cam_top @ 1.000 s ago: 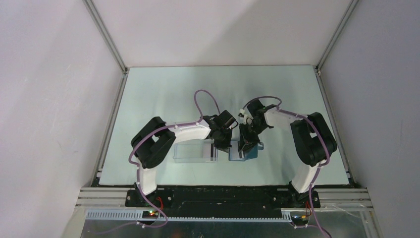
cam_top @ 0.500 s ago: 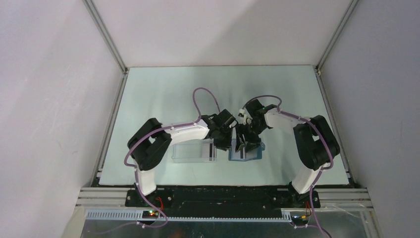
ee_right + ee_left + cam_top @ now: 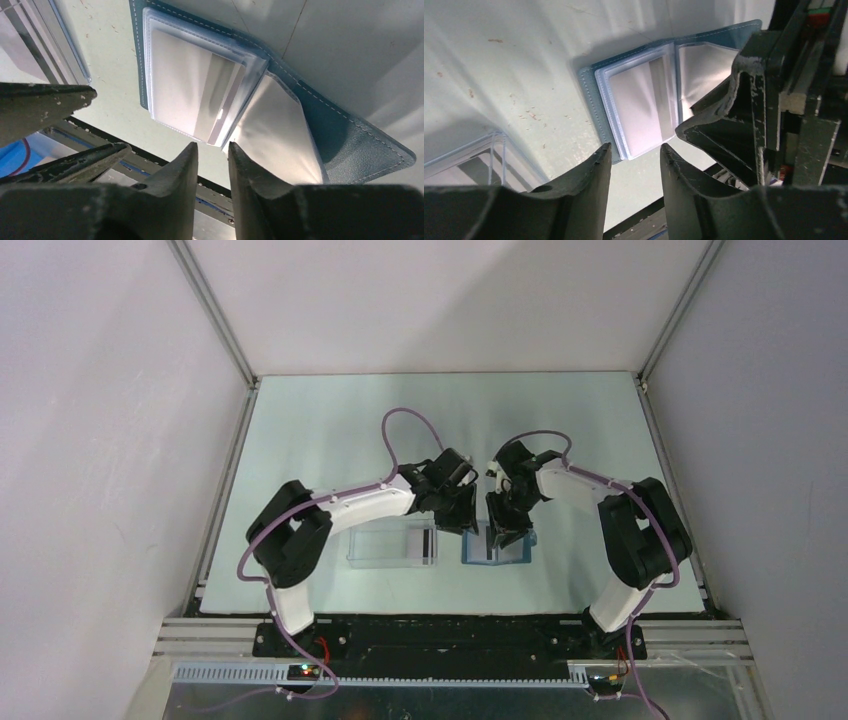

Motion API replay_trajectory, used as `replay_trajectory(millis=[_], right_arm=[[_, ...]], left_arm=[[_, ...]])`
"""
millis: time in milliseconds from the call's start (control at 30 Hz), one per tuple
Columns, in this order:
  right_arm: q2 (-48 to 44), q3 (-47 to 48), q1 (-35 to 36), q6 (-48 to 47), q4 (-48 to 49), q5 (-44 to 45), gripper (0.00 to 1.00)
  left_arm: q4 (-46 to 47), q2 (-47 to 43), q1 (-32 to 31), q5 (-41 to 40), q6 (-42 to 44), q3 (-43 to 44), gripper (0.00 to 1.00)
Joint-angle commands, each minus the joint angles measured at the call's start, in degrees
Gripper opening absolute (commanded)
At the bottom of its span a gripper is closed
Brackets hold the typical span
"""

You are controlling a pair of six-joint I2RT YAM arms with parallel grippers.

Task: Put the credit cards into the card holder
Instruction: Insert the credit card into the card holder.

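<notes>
The card holder (image 3: 497, 551) lies open & flat on the table (image 3: 330, 430), just R of the clear box (image 3: 385, 546), near the front edge. 1 s ago both grippers were down low on it & it looked bunched up, w/ more dark blue showing. Now its clear pockets face up. A whitish card (image 3: 192, 90) w/ a grey stripe sits in the top pocket on one side.

L gripper (image 3: 635, 149) has pulled up & back a bit. Its fingers have a small gap w/ nothing in it. L elbow has slid more to the L.

R gripper (image 3: 212, 146) hangs over the holder's near edge by the fold. Its fingers are close together but not touching, holding nothing. The 2 grippers are v. near each other.
</notes>
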Motion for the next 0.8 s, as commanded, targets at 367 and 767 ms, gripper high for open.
replay_trajectory(millis=[367,767], right_arm=[[3.6,-2.3,-0.7,-0.8,2.0,2.0,0.11],[4.2,-2.4,-0.4,-0.7,2.0,2.3,0.00]], left_arm=[[6.1,4.7,0.7,4.5,-2.0,0.9,0.44],[6.0,4.7,0.2,3.4,-1.6,1.3,0.39]])
